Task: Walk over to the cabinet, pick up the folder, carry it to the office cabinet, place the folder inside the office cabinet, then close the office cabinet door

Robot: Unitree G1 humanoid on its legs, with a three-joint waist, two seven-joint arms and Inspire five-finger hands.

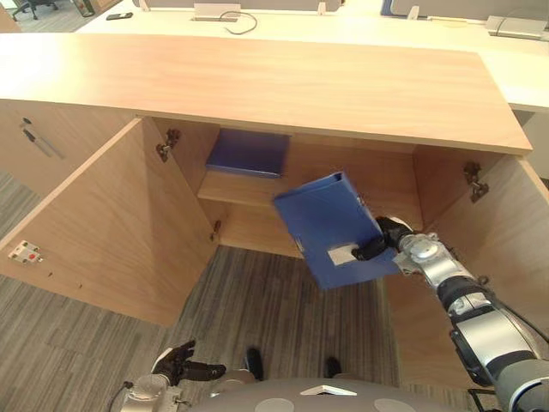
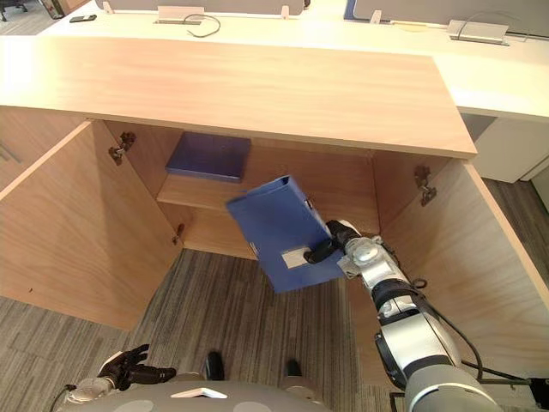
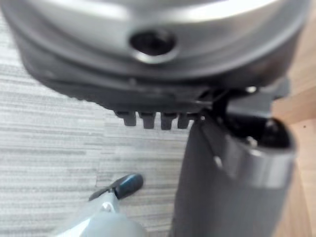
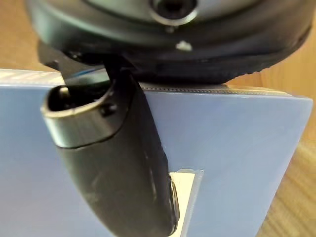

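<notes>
Left eye view, legend. I read the office cabinet (image 1: 257,81) as the largest item: a low unit of light wood with a broad flat top, and a pale desk (image 1: 343,30) runs behind it. Both leaves stand wide open. The left door (image 1: 111,223) swings out towards the robot's left and the right door (image 1: 506,249) towards its right. Grey striped carpet (image 1: 257,300) covers the floor in front of the opening.

Inside, a shelf (image 1: 232,190) spans the cabinet's full width. A second blue folder (image 1: 249,153) lies flat on it, far back on the left.

The blue folder (image 1: 330,223), the task's thing, hangs tilted in the air before the opening, right of centre, with its upper edge level with the shelf front. I cannot tell whether it touches the shelf.

The right hand (image 1: 382,239) grips this folder at its lower right corner. In the right wrist view the thumb (image 4: 118,163) lies pressed on the blue cover, and the other fingers pass behind it.

The left hand (image 1: 182,365) hangs low over the carpet, well apart from the cabinet, its fingers loosely spread and holding nothing.

A white label (image 1: 341,255) sits on the held folder's cover, just beside the thumb. Metal hinges (image 1: 166,144) show at the upper inner corners of the opening.
</notes>
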